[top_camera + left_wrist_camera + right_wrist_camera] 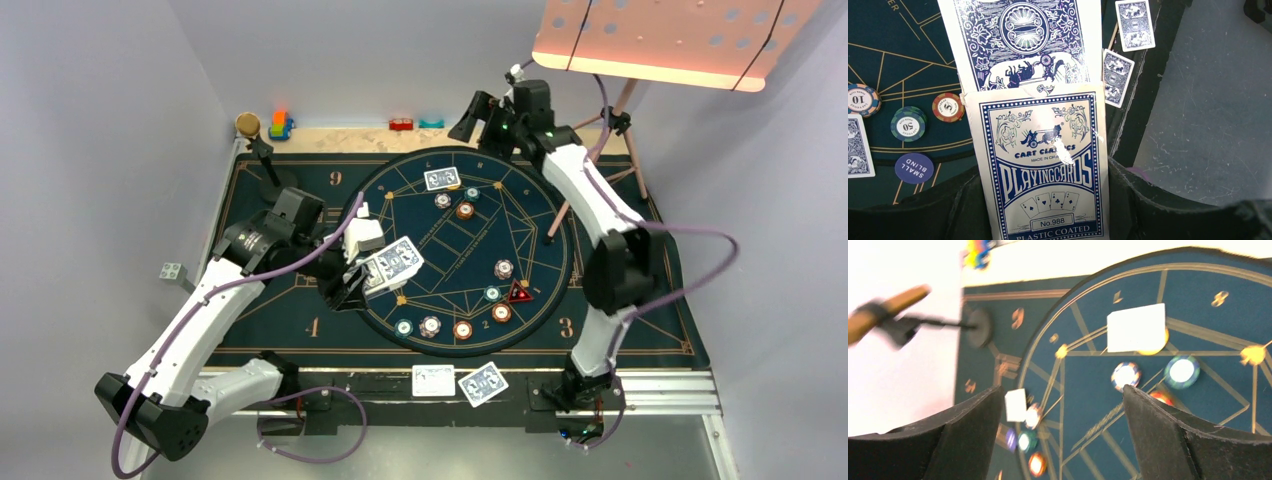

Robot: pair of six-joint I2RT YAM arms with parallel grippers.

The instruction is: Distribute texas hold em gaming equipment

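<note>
Dark poker mat (300,190) with gold lines, 9, 4 and 3 printed near its corners; at its left side the left gripper (1040,210) clamps a card pack (1040,165) reading CART CLASSICS, MADE IN CHINA, PLAYING CARDS, No.988, PLASTIC COATED, with a loose card (1023,40) poking out the top. The right gripper (1060,405) hangs wide and empty over the far edge above a dealt card (1136,327); two cards (433,380) lie just off the near edge. Looks mid-deal: next the right jaws must pinch the poking card and carry it to an unserved seat; chips (908,125) read 10, 50, 5, blue button (914,167) SMALL BLIND.
</note>
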